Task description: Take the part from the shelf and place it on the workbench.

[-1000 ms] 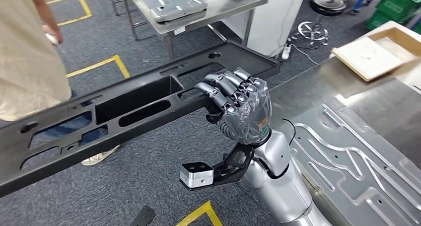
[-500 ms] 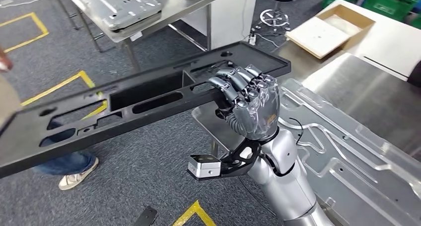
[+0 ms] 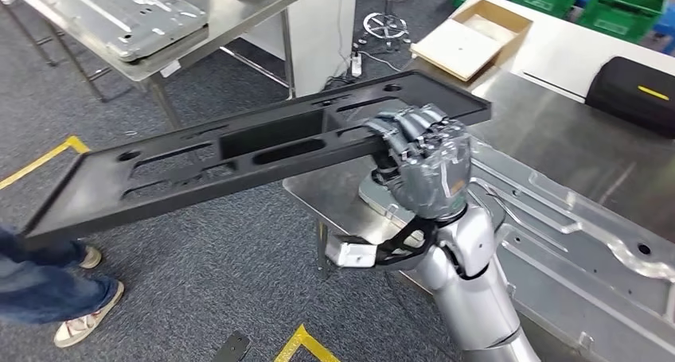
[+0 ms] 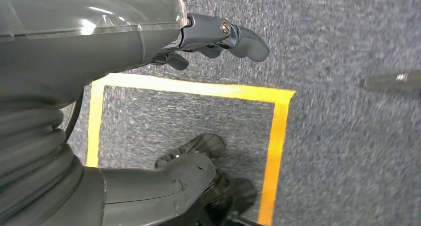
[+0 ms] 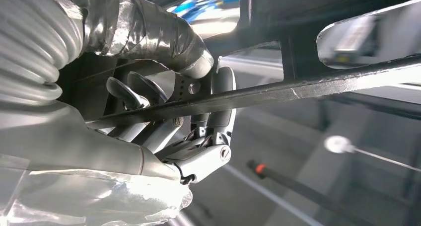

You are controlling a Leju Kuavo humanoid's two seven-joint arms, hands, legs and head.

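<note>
A long black part (image 3: pixel 239 151) with several cut-outs hangs level in the air. It reaches from the left of the head view to above the steel workbench (image 3: pixel 573 147). My right hand (image 3: pixel 426 167) grips its near edge close to the right end, fingers curled over the rim. From the right wrist view, the fingers (image 5: pixel 188 136) wrap the part's thin edge (image 5: pixel 322 84). My left hand (image 4: pixel 149 42) hangs over the carpet, fingers apart, holding nothing.
A large silver stamped plate (image 3: pixel 573 243) lies on the workbench under the part's right end. A black case (image 3: pixel 637 95) and a cardboard box (image 3: pixel 474 40) sit farther back. A second table (image 3: pixel 239 16) stands far left. A person's legs (image 3: pixel 48 298) are at lower left.
The camera has swung to the right, so the workbench has come further into the picture and the person has slid to the left edge. My right hand still holds the part.
</note>
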